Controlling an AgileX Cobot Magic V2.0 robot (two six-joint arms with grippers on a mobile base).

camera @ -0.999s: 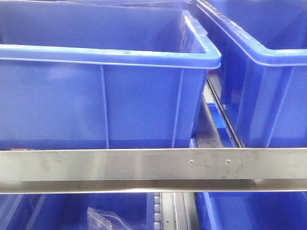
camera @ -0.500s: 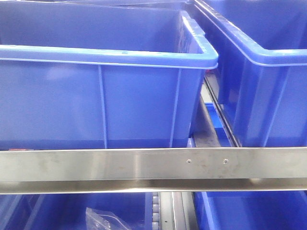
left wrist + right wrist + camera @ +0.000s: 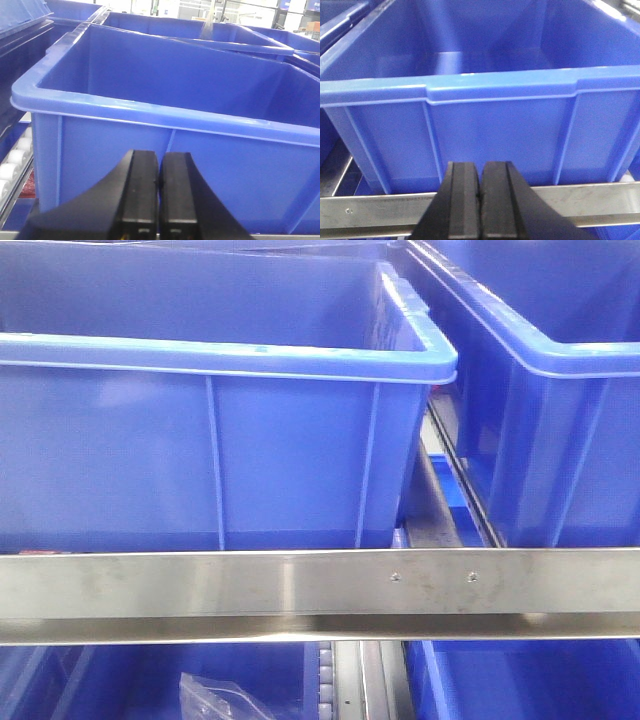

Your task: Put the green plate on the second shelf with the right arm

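Note:
The green plate is out of view in every frame. In the left wrist view my left gripper (image 3: 159,156) is shut, its black fingers pressed together with nothing between them, in front of the outer wall of a blue bin (image 3: 115,150). In the right wrist view my right gripper (image 3: 480,167) is also shut and empty. It hangs before a blue bin (image 3: 495,135) and a steel shelf rail (image 3: 600,200). Neither gripper shows in the front view.
Two large blue bins (image 3: 200,460) (image 3: 560,420) stand side by side on a shelf behind a steel rail (image 3: 200,585). Below the rail are more blue bins, one holding a clear plastic bag (image 3: 215,698). White rollers (image 3: 12,165) line the shelf at left.
The front view has shifted slightly; the bins sit a little further right than one second ago. My right gripper has moved down.

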